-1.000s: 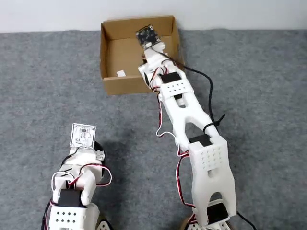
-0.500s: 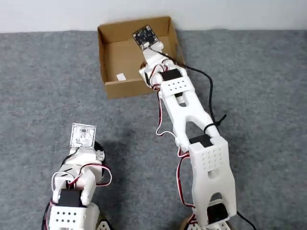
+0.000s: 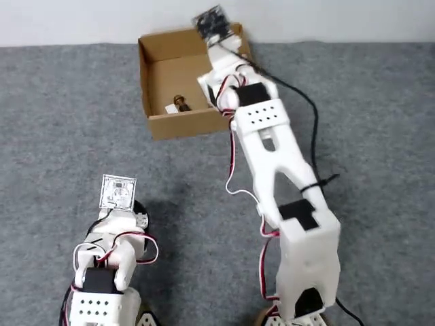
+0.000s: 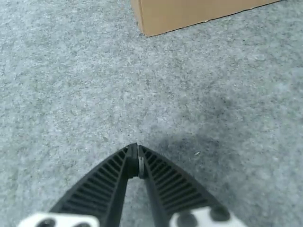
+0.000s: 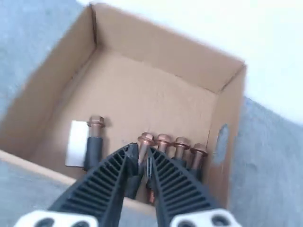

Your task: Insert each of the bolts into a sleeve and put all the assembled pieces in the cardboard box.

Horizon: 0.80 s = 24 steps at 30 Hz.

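The cardboard box (image 3: 158,68) stands at the far side of the grey carpet. In the right wrist view several copper-headed bolts in black sleeves lie on the box (image 5: 156,52) floor: one bolt (image 5: 93,142) alone beside a white label, and a row of others (image 5: 182,147) by the wall. My right gripper (image 5: 141,150) hangs shut and empty above the row. From above, the right arm (image 3: 262,136) stretches over the box's near wall, and one assembled bolt (image 3: 181,104) shows inside. My left gripper (image 4: 137,157) is shut, empty, low over bare carpet near the left arm's base (image 3: 112,251).
A white label (image 5: 75,138) is stuck to the box floor. The box corner (image 4: 189,14) stands well beyond the left gripper. Grey carpet (image 3: 81,136) lies open between the left arm and the box. A white wall (image 3: 68,20) runs behind the box.
The box slid slightly left. The right arm's wrist then lifted and swung toward the far wall, uncovering an assembled bolt in the box. The left arm has not moved.
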Tool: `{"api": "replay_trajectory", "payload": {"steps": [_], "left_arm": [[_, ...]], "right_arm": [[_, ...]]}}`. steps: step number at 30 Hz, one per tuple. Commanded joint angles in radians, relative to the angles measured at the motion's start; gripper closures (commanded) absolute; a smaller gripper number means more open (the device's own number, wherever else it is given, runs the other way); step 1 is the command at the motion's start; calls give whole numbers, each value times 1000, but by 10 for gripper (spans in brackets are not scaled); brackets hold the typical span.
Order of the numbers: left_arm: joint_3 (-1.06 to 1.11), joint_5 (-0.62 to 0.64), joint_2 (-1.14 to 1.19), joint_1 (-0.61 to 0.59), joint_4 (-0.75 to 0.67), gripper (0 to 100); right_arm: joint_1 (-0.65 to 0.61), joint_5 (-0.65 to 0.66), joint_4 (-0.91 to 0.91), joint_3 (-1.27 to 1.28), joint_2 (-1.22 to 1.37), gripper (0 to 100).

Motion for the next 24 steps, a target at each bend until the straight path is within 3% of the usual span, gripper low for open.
{"api": "replay_trajectory", "payload": {"steps": [1,8,16,20,24], "left_arm": [[-8,-8,-5,-6,-21,995],[-8,-8,-5,-6,-21,995],[-8,-8,-5,-6,-21,995],[-8,-8,-5,-6,-21,995],[-8,-8,-5,-6,-21,995]], "right_arm": [[13,-137,143,-35,-173,991],[13,-330,496,-32,-369,991],[33,-457,840,-32,-601,990],[41,-483,949,-26,-720,990],[82,-479,944,54,-885,990]]}}
